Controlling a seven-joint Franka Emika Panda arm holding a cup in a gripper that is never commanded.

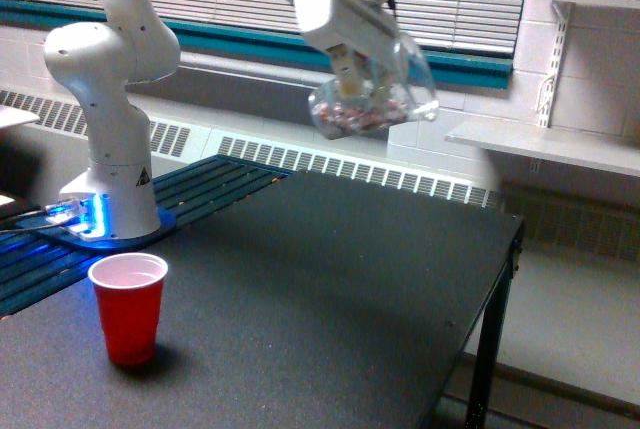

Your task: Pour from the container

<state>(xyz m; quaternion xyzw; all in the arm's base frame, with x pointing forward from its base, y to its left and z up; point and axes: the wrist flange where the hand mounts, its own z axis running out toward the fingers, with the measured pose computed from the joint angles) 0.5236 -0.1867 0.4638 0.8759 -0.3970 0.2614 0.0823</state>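
The clear cup (372, 99) hung high over the black table (330, 299), tilted well over on its side with its open mouth toward the exterior view's right, and small pink, red and white pieces lay heaped against its lower wall. The gripper (352, 77) was clamped on the cup from above, with 1 finger visible against the clear wall. Motion blur softened the cup, so the rim and the exact line of the pieces could not be read.

The red cup (128, 306) stood upright near the table's front corner, at the exterior view's lower left, well apart from the clear cup and far below it. It was open at the top, with nothing visible inside. Behind the red cup rose the white robot base (108, 139) with its blue light.

By my judgement the step in hand was the carry toward the red cup, with no pour begun. To do it well, the clear cup should be kept from tipping further until its mouth is directly above the red cup, then lowered close to the rim and rolled over slowly so the pieces slide rather than scatter.
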